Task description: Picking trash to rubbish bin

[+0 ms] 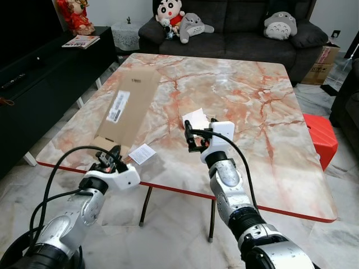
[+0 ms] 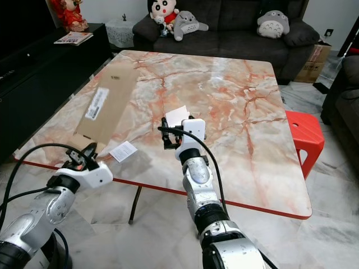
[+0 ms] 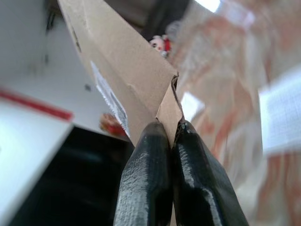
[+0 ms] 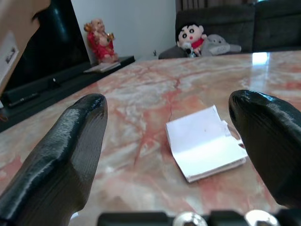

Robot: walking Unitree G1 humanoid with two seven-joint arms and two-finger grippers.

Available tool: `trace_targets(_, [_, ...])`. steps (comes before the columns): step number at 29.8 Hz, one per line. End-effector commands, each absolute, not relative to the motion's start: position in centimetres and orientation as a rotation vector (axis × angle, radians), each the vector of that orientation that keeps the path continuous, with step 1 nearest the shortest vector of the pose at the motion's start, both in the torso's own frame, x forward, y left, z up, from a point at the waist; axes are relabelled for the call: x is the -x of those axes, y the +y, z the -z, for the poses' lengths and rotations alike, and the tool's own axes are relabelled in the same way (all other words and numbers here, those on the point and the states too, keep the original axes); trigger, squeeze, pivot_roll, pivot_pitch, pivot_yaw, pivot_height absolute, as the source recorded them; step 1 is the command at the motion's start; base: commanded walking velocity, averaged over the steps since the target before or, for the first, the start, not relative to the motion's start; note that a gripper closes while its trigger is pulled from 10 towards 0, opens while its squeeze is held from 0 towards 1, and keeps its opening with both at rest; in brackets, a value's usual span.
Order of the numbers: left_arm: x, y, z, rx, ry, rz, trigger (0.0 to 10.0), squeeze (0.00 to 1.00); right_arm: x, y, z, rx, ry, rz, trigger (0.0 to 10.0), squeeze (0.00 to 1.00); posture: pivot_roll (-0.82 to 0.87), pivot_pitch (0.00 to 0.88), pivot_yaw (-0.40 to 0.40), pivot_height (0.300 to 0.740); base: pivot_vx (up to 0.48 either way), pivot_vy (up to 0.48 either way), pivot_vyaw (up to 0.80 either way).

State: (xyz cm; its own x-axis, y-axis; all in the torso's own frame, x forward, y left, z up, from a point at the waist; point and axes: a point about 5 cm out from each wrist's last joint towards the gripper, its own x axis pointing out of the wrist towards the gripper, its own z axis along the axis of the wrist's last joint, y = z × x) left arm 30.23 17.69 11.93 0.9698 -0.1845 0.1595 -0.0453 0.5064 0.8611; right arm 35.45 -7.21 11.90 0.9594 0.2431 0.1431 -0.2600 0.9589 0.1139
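Observation:
A long flat brown cardboard piece (image 1: 129,103) with a white label is held up over the left of the marble table (image 1: 263,112). My left gripper (image 1: 110,157) is at the table's near left edge, shut on the cardboard's near corner; in the left wrist view both fingers (image 3: 150,179) pinch the torn cardboard edge (image 3: 167,110). A small white slip (image 1: 142,153) lies just right of that gripper. A folded white paper (image 1: 196,118) rests mid-table. My right gripper (image 1: 190,140) hovers open just short of it, and in the right wrist view the paper (image 4: 202,143) sits between and beyond the spread fingers.
A red plastic stool (image 1: 321,137) stands at the table's right side. A dark sofa (image 1: 241,39) with plush toys lines the far wall. A black TV cabinet (image 1: 33,73) runs along the left. A cardboard box (image 1: 322,61) sits at the far right.

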Motion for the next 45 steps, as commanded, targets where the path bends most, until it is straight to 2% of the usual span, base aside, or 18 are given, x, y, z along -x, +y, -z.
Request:
trace_targets(1, [-31.0, 17.8, -13.0, -0.882, -0.26, 0.023, 10.0, 0.0, -35.8, -7.0, -13.2, -0.151, -0.186, -0.258, 10.0, 0.0, 0.02, 0.0, 0.006, 0.74, 0.0, 0.0, 0.0])
trace_targets(3, [-31.2, 17.5, -13.4, -0.821, -0.273, 0.009, 10.0, 0.0, -35.8, -7.0, -13.3, -0.15, -0.192, -0.259, 10.0, 0.0, 0.02, 0.0, 0.006, 0.74, 0.0, 0.0, 0.0])
trace_targets(6, [-32.3, 17.0, -14.6, -0.542, -0.277, -0.072, 10.0, 0.0, -36.0, -7.3, -13.9, -0.152, -0.217, -0.247, 10.0, 0.0, 0.02, 0.0, 0.005, 0.74, 0.0, 0.0, 0.0])
trace_targets(11, [-32.9, 16.5, -15.7, -0.325, -0.318, -0.106, 10.0, 0.0, -36.2, -7.7, -14.5, -0.157, -0.247, -0.218, 10.0, 0.0, 0.02, 0.002, 0.003, 0.74, 0.0, 0.0, 0.0])
trace_targets(17, [-33.1, 16.6, -16.2, -0.265, -0.334, -0.097, 10.0, 0.0, -36.5, -8.2, -15.2, -0.148, -0.27, -0.216, 10.0, 0.0, 0.01, 0.008, 0.004, 0.74, 0.0, 0.0, 0.0])
trace_targets(24, [-33.0, 17.5, -16.0, -0.276, -0.332, -0.104, 10.0, 0.0, -36.8, -9.2, -15.4, -0.12, -0.274, -0.191, 10.0, 0.0, 0.01, 0.012, 0.006, 0.74, 0.0, 0.0, 0.0])
trace_targets(45, [-32.7, 17.4, -15.6, -0.276, -0.329, -0.099, 10.0, 0.0, -36.9, -9.6, -15.4, -0.103, -0.272, -0.183, 10.0, 0.0, 0.01, 0.015, 0.007, 0.74, 0.0, -0.365, 0.0])
